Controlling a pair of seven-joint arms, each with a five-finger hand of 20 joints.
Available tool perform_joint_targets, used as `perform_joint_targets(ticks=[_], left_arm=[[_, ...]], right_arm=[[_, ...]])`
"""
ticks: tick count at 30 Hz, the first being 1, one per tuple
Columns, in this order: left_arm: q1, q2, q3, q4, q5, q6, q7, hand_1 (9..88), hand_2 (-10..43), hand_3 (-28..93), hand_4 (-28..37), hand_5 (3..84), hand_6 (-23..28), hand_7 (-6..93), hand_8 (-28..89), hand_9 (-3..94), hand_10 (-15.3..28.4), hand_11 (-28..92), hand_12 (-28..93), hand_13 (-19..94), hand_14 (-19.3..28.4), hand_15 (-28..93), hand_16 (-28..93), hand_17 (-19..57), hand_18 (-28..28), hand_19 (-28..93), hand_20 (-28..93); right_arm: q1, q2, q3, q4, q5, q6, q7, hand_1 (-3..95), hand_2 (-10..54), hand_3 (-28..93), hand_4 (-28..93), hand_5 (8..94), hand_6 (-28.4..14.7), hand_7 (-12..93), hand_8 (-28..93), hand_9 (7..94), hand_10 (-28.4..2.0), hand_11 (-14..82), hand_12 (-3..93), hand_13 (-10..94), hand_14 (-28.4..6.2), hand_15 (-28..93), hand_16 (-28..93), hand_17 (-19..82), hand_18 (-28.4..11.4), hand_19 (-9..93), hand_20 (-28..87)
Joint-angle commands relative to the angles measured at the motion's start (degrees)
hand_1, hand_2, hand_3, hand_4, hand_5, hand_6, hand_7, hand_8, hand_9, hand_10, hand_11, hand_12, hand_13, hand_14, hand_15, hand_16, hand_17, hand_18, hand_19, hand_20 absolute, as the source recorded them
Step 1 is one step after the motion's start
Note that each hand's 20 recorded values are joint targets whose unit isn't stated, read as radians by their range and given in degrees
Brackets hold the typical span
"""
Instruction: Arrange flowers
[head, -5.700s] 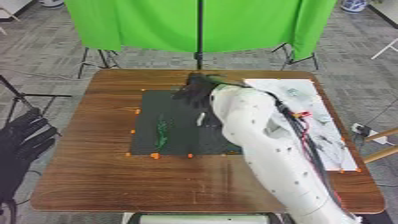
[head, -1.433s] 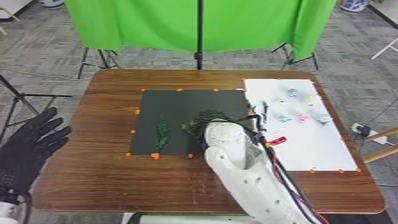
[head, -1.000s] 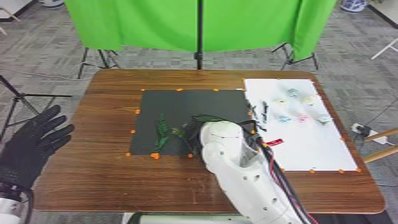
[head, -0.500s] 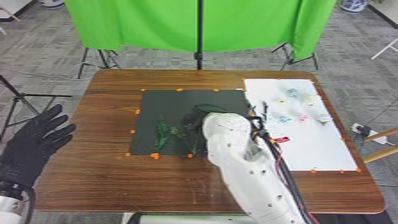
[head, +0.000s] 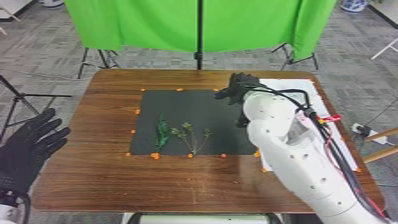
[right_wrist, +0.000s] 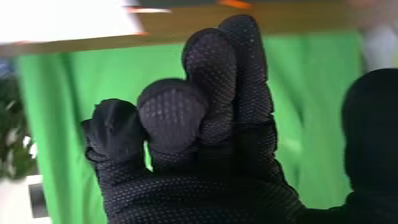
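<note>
1. Far left, here's the left hand (head: 34, 142), out beyond the left edge of the table (head: 89, 175) and well apart from the dark mat (head: 200, 107); fingers spread, nothing in them, both plants well off to its right.
2. Now onto the mat, and there's the leafy stem (head: 163, 134), flat on the left part, dark green, running between the far and near sides, its lower end close to the near edge. It lies between the two hands, touching neither.
3. Just beside it, to the right, the branching sprig (head: 193, 142)! It's on the near half of the mat, pale green tips fanned toward the far side, thin stalks drawing together by the near edge. From the right hand, that's leftward and nearer the robot, well apart.
4. And the right hand (head: 236, 89), up over the mat's far right corner: fingers curled in and close together, thumb standing clear of them, no plant pinched between, as the right wrist view has it too.
5. Finally, right of the mat, the white sheet (head: 271, 162), with the white right arm (head: 289, 155) stretched across above it, covering much of its surface.
</note>
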Motion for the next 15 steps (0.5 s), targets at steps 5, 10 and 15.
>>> perform_joint_targets(ticks=[5, 10, 15], left_arm=[[0.12, -0.71, -0.16, 0.14, 0.58, -0.56, -0.61, 24.2, -6.8, 69, -28.2, 29.4, 0.7, 22.9, -11, 23.8, 10.1, 21, 15, 22, 13.8, 30, 1, -9.9, 23.1, 44, 6], [0.6, -0.35, -0.17, 0.09, 0.29, -0.29, -0.2, 24.2, -6.8, 69, -28.2, 29.3, 0.6, 22.8, -11, 23.8, 10.2, 21, 15, 22, 13.8, 30, 1, -9.9, 23.1, 44, 6], [0.73, -0.16, -0.18, 0.16, 0.16, -0.29, -0.09, 24.1, -6.9, 69, -28.2, 29.3, 0.6, 22.7, -11, 23.8, 10.2, 21, 15, 22, 13.8, 30, 1, -9.9, 23.1, 44, 6]], right_arm=[[3.46, 11.83, -3.8, 6.5, -2.7, -5.48, 1.57, 17.9, -9.5, 69, -28, 72.6, -0.4, 47, -15, 81.1, -11.3, 48.6, 31.5, 74, -9.3, 77, 26, 42, -22.1, 93, 57], [2.97, 12.34, -4.61, 6.7, -2.89, -5.03, 1.24, 19.0, -9.5, 67, -28, 75.1, -0.1, 47, -15, 83.3, -10.6, 48.3, 31.8, 76, -8.7, 76, 27, 44, -22.4, 93, 57], [2.71, 12.34, -4.7, 7.7, -3.12, -3.77, 0.89, 19.7, -9.5, 65, -28, 76.1, 0.0, 47, -15, 84.1, -10.4, 48.0, 32.2, 77, -8.6, 76, 27, 44, -22.6, 93, 58]])
